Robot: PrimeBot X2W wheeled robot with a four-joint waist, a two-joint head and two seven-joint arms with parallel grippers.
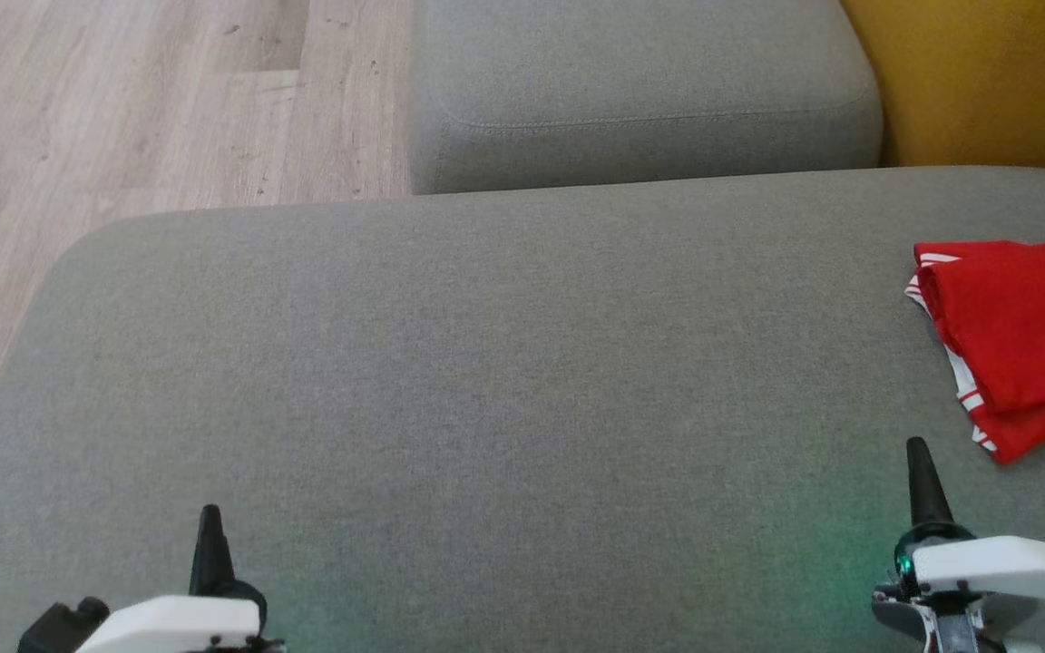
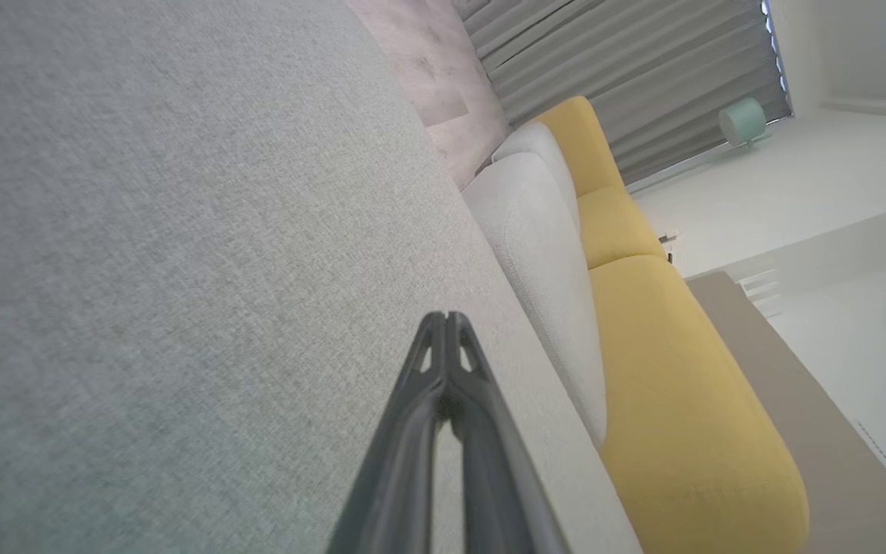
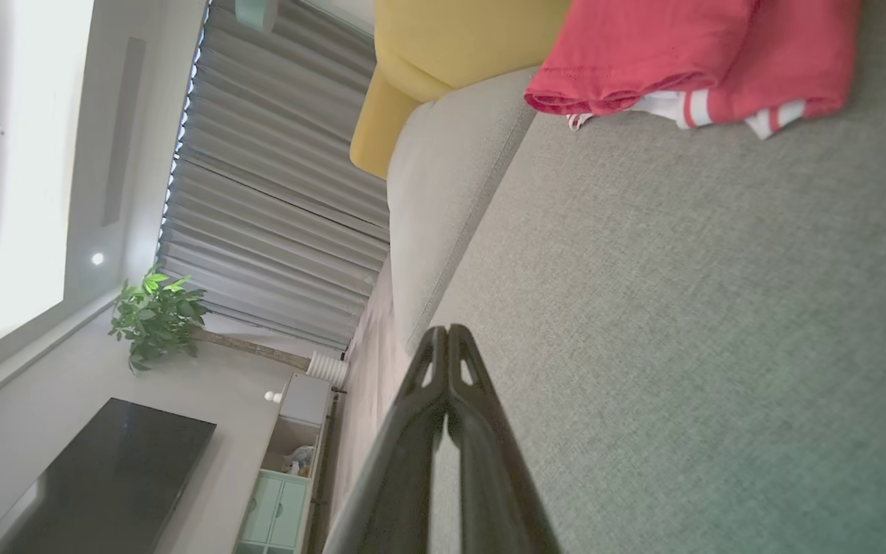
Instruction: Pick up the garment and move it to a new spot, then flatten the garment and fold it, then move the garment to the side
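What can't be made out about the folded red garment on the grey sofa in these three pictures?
- Head view: the red garment is cut off on its right by the picture's edge, so its full outline stays unknown.
- Right wrist view: its far part is cut off by the top edge.
- Both views: its inner layers are hidden under its own folded top layer.
- Right wrist view: what lies in the cabinet is too small to tell.

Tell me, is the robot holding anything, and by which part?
Nothing. The left gripper and right gripper are shut, empty; the red garment lies apart on the cushion.

bright even daylight; sharp; wrist views tilted
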